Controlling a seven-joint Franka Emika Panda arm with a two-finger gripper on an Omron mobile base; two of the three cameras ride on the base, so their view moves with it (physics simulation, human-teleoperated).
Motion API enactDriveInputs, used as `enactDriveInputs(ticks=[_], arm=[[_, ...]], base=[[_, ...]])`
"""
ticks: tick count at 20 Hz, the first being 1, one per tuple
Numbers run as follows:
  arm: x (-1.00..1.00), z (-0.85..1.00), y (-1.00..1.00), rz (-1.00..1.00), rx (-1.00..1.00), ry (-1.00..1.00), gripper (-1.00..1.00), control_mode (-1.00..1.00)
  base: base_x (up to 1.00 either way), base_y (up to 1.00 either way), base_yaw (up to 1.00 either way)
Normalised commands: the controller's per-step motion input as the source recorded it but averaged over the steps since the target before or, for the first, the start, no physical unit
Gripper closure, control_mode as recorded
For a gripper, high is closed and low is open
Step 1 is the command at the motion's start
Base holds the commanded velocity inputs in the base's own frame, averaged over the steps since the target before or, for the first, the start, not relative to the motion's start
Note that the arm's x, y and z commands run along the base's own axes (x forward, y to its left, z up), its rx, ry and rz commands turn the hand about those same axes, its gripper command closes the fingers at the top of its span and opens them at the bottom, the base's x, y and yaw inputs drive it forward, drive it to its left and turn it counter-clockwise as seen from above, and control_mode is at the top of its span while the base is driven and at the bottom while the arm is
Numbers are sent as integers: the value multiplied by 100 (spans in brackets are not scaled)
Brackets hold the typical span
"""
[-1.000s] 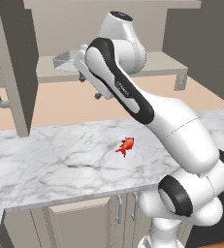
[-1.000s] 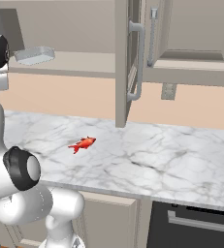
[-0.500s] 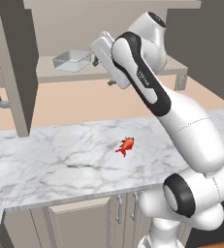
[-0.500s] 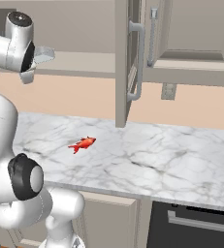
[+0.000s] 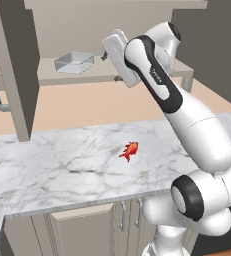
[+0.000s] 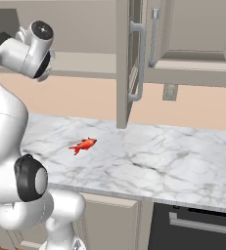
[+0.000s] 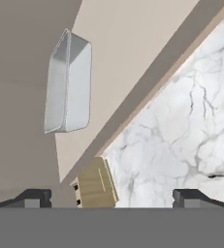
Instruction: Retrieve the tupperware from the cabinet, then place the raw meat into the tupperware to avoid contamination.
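Cabinet point(image 5: 17, 65) open, door point(image 6: 126, 63) swung out over bench point(image 6: 148, 156), bar handle on its edge. Bench marble, runs full width below cabinet. Tupperware point(image 5: 74, 61) sits on cabinet shelf point(image 5: 47, 75), near shelf's front edge, left of my hand; seen tilted in hand view point(image 7: 67, 82), empty. My pincer point(image 7: 111, 196) up at shelf height, tips spread wide apart, nothing between them, not touching tupperware. Meat point(image 5: 129, 150) lies on bench, mid-surface, well back from front edge, far below tupperware.
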Motion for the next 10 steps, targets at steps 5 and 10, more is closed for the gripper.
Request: enactDriveInputs(ticks=[5, 10], arm=[[37, 8, -3, 2, 0, 5, -100, -100], [45, 7, 0, 0, 1, 5, -100, -100]], base=[[0, 0, 0], [0, 0, 0]])
